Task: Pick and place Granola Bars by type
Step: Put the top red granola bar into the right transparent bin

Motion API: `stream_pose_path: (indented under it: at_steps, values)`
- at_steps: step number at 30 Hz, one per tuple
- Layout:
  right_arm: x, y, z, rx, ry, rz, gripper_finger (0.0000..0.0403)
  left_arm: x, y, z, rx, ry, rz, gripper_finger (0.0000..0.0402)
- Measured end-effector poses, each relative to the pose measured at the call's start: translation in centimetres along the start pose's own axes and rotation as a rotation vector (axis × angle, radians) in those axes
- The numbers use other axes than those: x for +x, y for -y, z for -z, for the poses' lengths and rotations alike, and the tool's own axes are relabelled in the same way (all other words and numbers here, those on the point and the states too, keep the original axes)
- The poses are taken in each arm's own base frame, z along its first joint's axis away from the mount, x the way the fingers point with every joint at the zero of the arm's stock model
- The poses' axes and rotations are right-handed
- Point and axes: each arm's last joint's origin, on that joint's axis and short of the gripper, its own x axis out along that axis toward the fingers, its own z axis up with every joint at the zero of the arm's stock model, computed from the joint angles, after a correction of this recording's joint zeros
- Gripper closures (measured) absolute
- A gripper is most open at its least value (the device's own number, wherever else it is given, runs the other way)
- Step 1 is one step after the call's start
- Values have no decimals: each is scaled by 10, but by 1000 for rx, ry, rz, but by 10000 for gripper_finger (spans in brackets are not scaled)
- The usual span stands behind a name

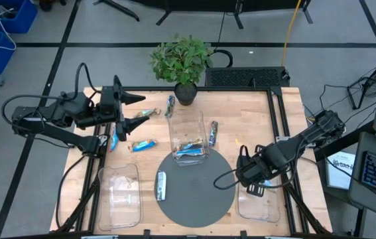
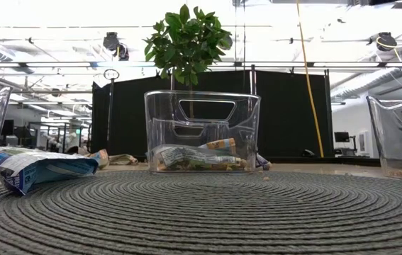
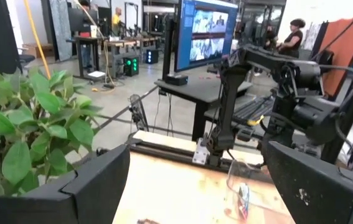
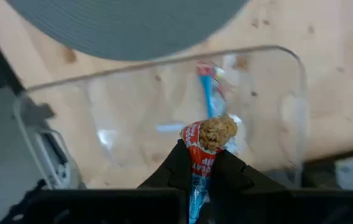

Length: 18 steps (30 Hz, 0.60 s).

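Observation:
Granola bars lie scattered on the wooden table: a brown-gold one (image 1: pixel 146 114), blue ones (image 1: pixel 142 145) (image 1: pixel 115 139), one by the plant pot (image 1: pixel 170 105), one (image 1: pixel 213 133) beside the tall clear bin (image 1: pixel 189 136). The bin holds more bars (image 2: pixel 197 157). A silver-white and blue bar (image 1: pixel 161 186) rests flat on the grey round mat (image 1: pixel 201 199). My left gripper (image 1: pixel 138 111) hovers open above the far left of the table, near the brown-gold bar. My right gripper (image 1: pixel 254 179) is over the near right clear tray (image 1: pixel 260 202), shut on a red bar (image 4: pixel 204 146). One bar (image 4: pixel 210 87) lies in that tray. My right gripper pinches the red-wrapped granola bar between its two fingers (image 4: pixel 232 174), pointing down from above. The bar lies along the fingers. Its end with the granola picture (image 4: pixel 216 132) sticks out past the fingertips. The bar is lifted clear, above the tray's floor.
A potted plant (image 1: pixel 182 63) stands at the table's far edge, behind the bin. A clear tray (image 1: pixel 120 196) sits at the near left with no bar showing in it. Beyond the table, the left wrist view shows monitors, desks and people.

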Motion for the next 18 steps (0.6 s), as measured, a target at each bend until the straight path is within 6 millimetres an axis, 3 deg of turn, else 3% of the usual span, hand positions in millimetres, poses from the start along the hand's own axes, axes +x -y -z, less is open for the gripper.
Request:
stream_pose_path:
  at_steps: [7, 18]
  values:
    - [21, 1, -3, -17, 29, 42, 385, 0, 0, 3, -7, -35, 17, 25]
    - [76, 2, 1, -44, -6, 45, 385, 0, 1, 3, -9, -36, 35, 25]
